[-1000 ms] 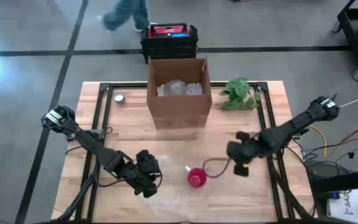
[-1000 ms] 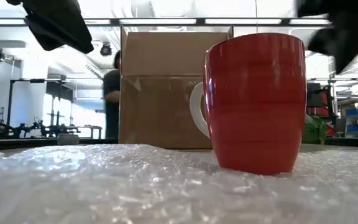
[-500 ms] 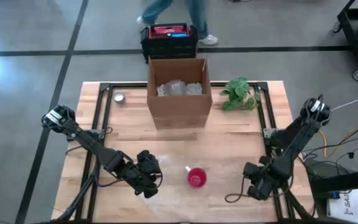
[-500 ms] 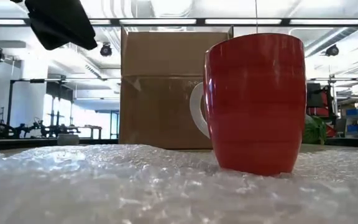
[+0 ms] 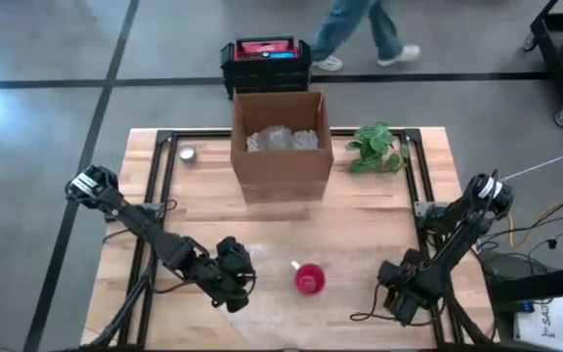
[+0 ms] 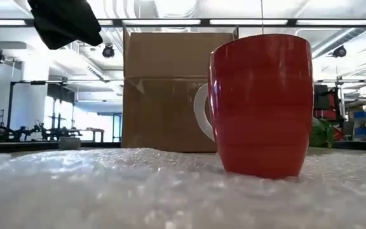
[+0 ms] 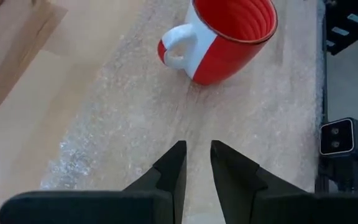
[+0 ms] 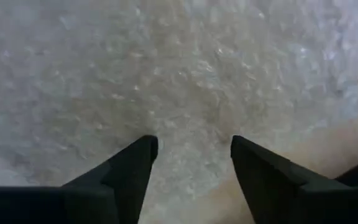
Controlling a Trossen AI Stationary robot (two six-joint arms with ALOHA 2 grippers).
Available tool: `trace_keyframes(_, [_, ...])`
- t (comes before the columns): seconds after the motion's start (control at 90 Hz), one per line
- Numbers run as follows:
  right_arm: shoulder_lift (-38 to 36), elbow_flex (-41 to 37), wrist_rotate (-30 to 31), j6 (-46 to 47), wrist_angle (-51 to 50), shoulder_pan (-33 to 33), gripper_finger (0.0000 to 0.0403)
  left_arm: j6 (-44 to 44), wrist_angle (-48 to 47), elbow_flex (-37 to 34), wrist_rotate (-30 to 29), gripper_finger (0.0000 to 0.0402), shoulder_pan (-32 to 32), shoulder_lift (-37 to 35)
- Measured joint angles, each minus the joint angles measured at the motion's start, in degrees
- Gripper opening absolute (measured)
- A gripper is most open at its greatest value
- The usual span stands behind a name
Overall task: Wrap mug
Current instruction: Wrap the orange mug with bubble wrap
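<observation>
A red mug [image 5: 308,280] with a white handle [image 7: 174,50] stands upright by its base on a clear sheet of bubble wrap [image 6: 138,184] that lies flat near the table's front edge. My left gripper [image 5: 231,279] hangs above the wrap left of the mug. Its fingers [image 7: 196,168] are a narrow gap apart with nothing between them. My right gripper [image 5: 399,293] is right of the mug near the front right corner. It is open just over the wrap [image 8: 185,74], and I see no touch.
A cardboard box [image 5: 281,142] with crumpled wrap inside stands at the far middle, with a green plant [image 5: 374,147] to its right and a small metal disc [image 5: 188,153] at the far left. A black and red case [image 5: 265,54] and a walking person are beyond the table.
My right gripper has drawn away from the mug's right side toward the table's near right corner and gone down, leaving the low view. The mug and the wrap have stayed where they were. The person behind the table has walked toward the right.
</observation>
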Motion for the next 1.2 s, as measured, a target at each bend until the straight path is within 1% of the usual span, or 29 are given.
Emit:
trace_keyframes(0.056, [0.19, 0.14, 0.22, -2.67, 0.74, 0.0, 0.0196, 0.01, 0.0, 0.0, -0.01, 0.0059, 0.0, 0.0])
trace_keyframes(0.111, [0.26, 0.38, 0.35, -5.21, 1.14, 0.0, 0.0172, 0.33, 0.0, 0.0, -0.02, 0.0059, 0.0, 0.0])
trace_keyframes(0.2, [-1.02, 0.59, 0.46, -9.92, 1.85, 0.01, 0.0115, 0.44, 0.08, 0.0, -0.07, 0.0059, 0.0, 0.0])
trace_keyframes(0.311, [-3.55, 0.62, 1.85, -13.66, 1.63, -0.24, 0.003, 0.48, 0.11, 0.0, -0.43, 0.0059, 0.0, 0.0])
trace_keyframes(0.367, [-5.33, 0.96, 3.74, -15.04, 1.55, -0.24, 0.0011, 0.66, 0.11, 0.0, -0.47, 0.0059, 0.0, 0.0])
trace_keyframes(0.511, [-9.43, 2.31, 11.8, -17.5, 1.82, -0.24, 0.0018, 1.09, 0.27, 0.0, -0.56, 0.0059, 0.0, 0.0])
trace_keyframes(0.644, [-12.46, 3.81, 20.91, -21.76, 2.56, -0.28, 0.0003, 1.12, 0.51, 0.0, -0.59, 0.0059, 0.0, 0.0])
trace_keyframes(0.722, [-13.53, 4.65, 26.81, -24.5, 3.88, -0.55, 0.0003, 1.41, 0.91, 0.0, -1.02, 0.0059, 0.0, 0.0])
trace_keyframes(0.811, [-14.35, 5.47, 31.4, -29.15, 6.65, -1.52, 0.0002, 1.42, 1.11, 0.0, -1.11, 0.0059, 0.0, 0.0])
trace_keyframes(0.956, [-14.43, 6.23, 34.79, -39.35, 15.46, -4.73, 0.0001, 1.64, 1.86, 0.0, -1.31, 0.0059, 0.0, 0.0])
trace_keyframes(1.089, [-13.83, 6.26, 35.03, -50.2, 27.05, -8.37, 0.0, 2.61, 2.99, 0.0, -1.76, 0.0059, 0.0, 0.0])
trace_keyframes(1.2, [-13.31, 6.26, 35.02, -57.09, 34.69, -11.16, 0.0, 2.84, 3.28, 0.0, -1.99, 0.0059, 0.0, 0.0])
